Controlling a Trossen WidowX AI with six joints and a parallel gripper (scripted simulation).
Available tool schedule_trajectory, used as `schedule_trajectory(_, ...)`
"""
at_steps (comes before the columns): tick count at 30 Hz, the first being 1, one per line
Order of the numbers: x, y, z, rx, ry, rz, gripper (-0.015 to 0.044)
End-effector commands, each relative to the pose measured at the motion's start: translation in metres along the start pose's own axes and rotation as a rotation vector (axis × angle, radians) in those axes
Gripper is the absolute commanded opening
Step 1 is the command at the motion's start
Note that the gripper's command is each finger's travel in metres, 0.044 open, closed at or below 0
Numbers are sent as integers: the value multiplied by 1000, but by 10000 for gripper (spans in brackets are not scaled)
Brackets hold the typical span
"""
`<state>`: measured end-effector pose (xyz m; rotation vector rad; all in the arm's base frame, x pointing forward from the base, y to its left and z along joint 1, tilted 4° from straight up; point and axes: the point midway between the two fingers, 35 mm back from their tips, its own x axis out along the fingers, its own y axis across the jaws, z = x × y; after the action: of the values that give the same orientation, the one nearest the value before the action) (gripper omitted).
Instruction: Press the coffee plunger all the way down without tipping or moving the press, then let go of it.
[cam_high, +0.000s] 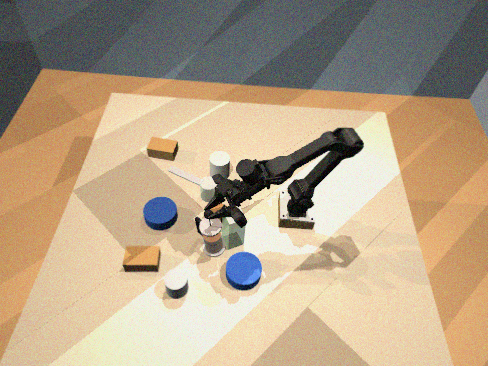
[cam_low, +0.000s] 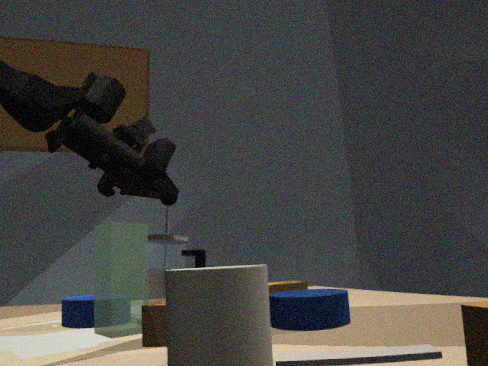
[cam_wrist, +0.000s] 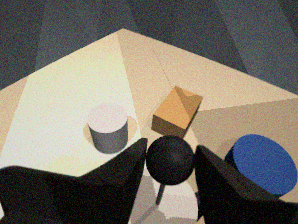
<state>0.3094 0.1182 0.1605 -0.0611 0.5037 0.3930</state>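
Note:
The coffee press stands upright, a clear body with a pale lid and a black handle. Its thin plunger rod stands well up out of the lid, so the plunger is raised. The round black knob tops the rod. My gripper is shut on the knob, one finger on each side, with the arm slanting down to it. The fingers mostly hide the knob in the top and exterior views.
A translucent green box stands close beside the press. Blue discs, orange blocks and a grey cylinder stand around. A white cylinder and a flat strip lie behind.

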Motion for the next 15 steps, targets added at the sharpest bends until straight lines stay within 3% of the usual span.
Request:
schedule_trajectory(1,8,0,-27,7,62,-3,126)
schedule_trajectory(15,24,0,-36,7,62,-3,126)
